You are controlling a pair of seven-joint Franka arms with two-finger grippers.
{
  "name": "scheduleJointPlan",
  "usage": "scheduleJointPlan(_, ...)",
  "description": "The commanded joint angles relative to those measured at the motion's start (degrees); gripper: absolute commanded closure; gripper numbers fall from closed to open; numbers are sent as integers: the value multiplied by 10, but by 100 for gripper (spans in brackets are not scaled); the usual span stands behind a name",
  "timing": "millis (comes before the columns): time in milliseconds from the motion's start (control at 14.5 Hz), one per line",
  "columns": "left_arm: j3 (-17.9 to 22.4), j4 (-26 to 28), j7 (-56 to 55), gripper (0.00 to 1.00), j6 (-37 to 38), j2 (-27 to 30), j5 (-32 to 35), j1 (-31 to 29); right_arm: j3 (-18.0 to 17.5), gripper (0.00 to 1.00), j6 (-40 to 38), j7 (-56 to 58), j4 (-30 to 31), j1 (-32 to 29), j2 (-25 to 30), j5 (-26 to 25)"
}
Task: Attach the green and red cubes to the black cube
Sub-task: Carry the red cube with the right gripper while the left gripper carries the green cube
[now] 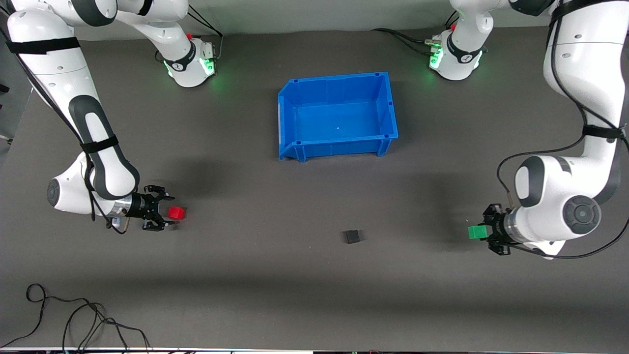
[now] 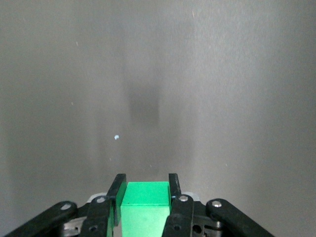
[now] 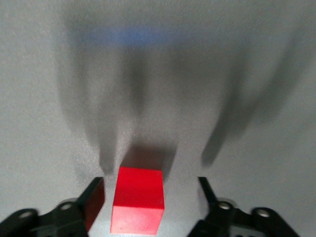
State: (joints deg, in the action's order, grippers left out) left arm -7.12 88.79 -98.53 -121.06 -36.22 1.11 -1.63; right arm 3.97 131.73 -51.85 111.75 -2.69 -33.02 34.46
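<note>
The red cube (image 1: 176, 212) rests on the table toward the right arm's end. My right gripper (image 1: 169, 211) is open, low, with one finger on each side of it and gaps on both sides; the right wrist view shows the red cube (image 3: 138, 205) between the spread fingers of the gripper (image 3: 149, 181). My left gripper (image 1: 484, 231) is shut on the green cube (image 1: 476, 232), well above the table at the left arm's end; the left wrist view shows the green cube (image 2: 144, 205) clamped in the gripper (image 2: 145, 183). The black cube (image 1: 352, 236) lies alone on the table between them.
An empty blue bin (image 1: 339, 147) stands mid-table, farther from the front camera than the black cube. Loose black cables (image 1: 73, 319) lie at the table's near edge toward the right arm's end.
</note>
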Motion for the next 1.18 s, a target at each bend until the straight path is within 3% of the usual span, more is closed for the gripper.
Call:
scheduleJointPlan(0,4,-35,-42,100,7,-25,-1,24,1,85,11,25,11,3,8,22)
scheduleJointPlan(138,4,-37,-43,100,8,-25,-7,35,1,100,10,24,10,4,10,22)
scheduleJointPlan(484,2,-49,-63,100,14,-25,-43,42,-4,100,11,-36,-7,40,18,29)
scheduleJointPlan(829,1,-49,-100,100,10,-33,-47,72,-4,100,18,-162,-81,116,9,55)
scheduleJointPlan(1106,1,-67,-134,100,5,-69,-48,120,-4,100,34,-259,-157,182,-29,62)
